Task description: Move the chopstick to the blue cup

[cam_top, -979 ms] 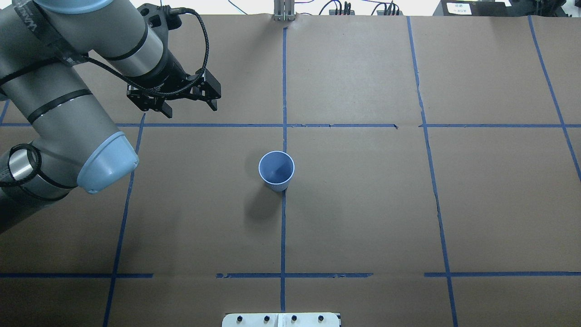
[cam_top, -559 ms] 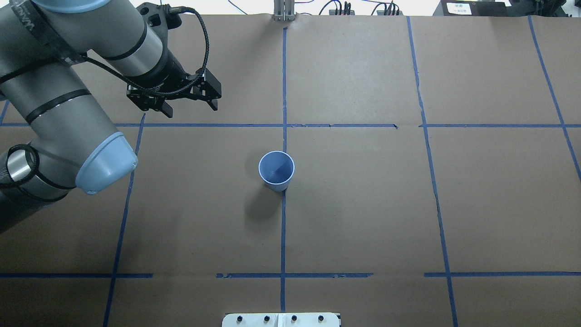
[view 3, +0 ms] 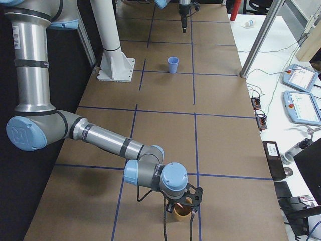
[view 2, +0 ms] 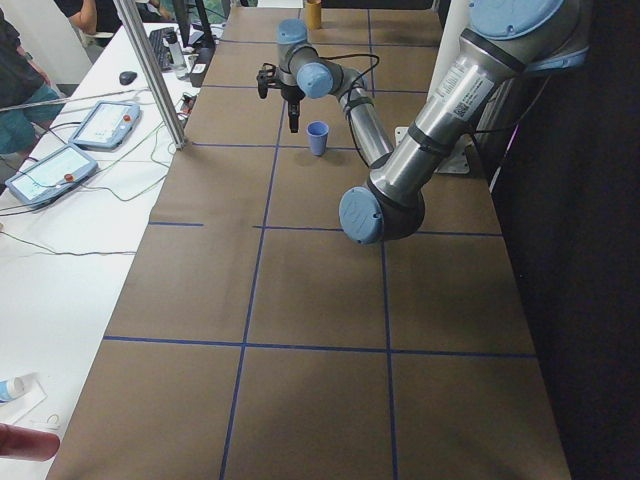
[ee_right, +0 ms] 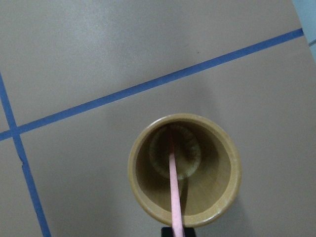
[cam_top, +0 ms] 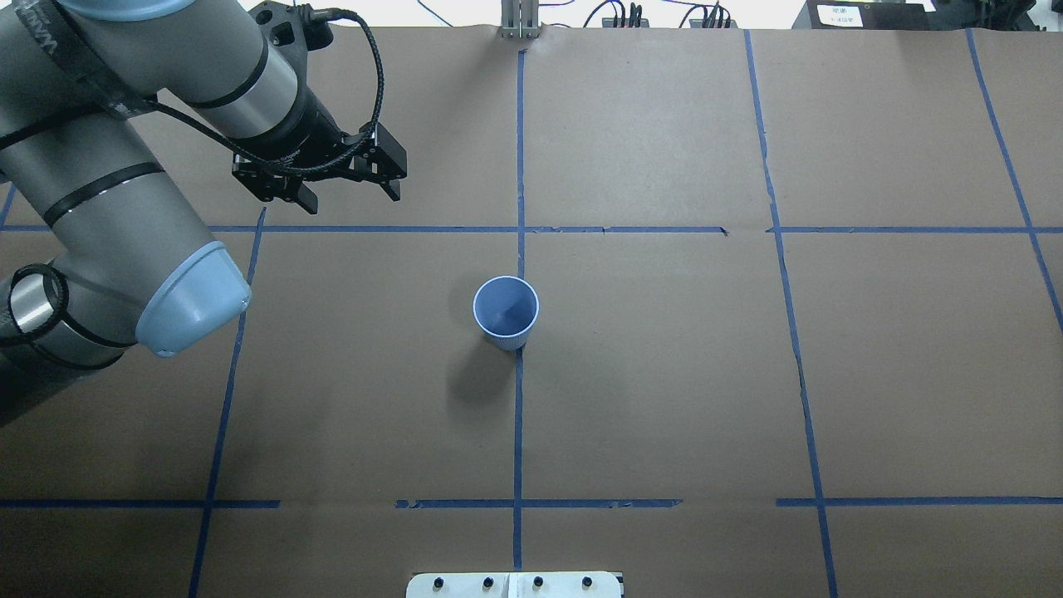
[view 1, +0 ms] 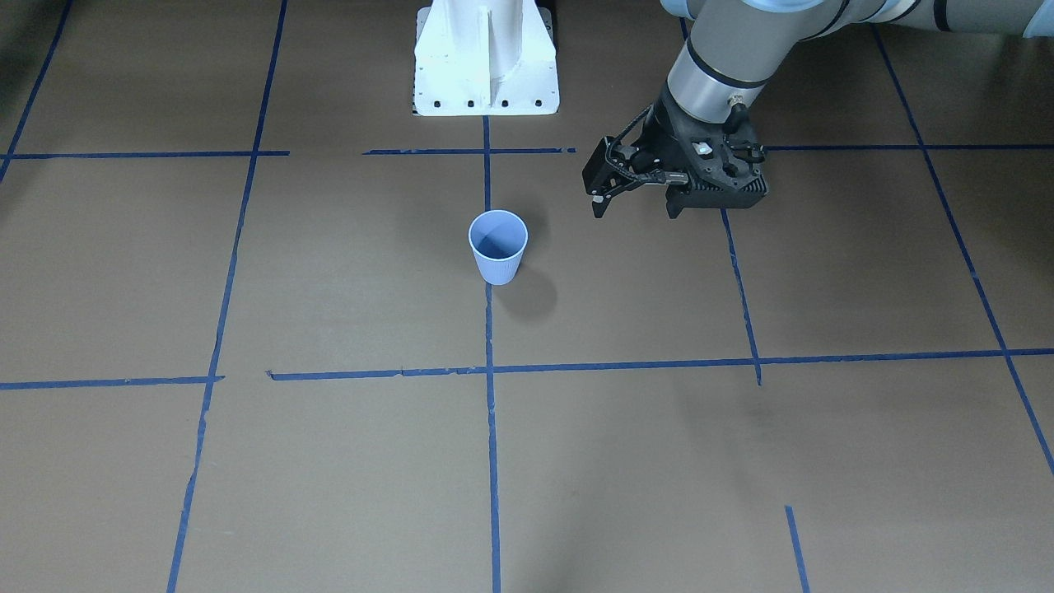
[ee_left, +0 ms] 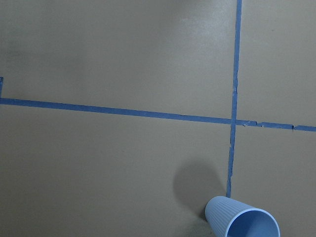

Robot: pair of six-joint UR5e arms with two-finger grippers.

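The pale blue ribbed paper cup [cam_top: 506,312] stands upright, mouth open to the ceiling, in the middle of my brown paper-covered table [cam_top: 664,374]. Its base sits right on the long blue tape line [cam_top: 518,415] running away from me. The thin pink chopstick [ee_right: 174,187] is well apart from it, at my right end of the table. It stands inside a round tan cup [ee_right: 217,173], lower tip on the cup's bottom, shaft rising past the rim towards my right wrist camera.

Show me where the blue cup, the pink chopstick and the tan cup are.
blue cup [cam_top: 506,312]: overhead view, its inside.
pink chopstick [ee_right: 174,190]: right wrist view, mid shaft.
tan cup [ee_right: 213,170]: right wrist view, inner wall.
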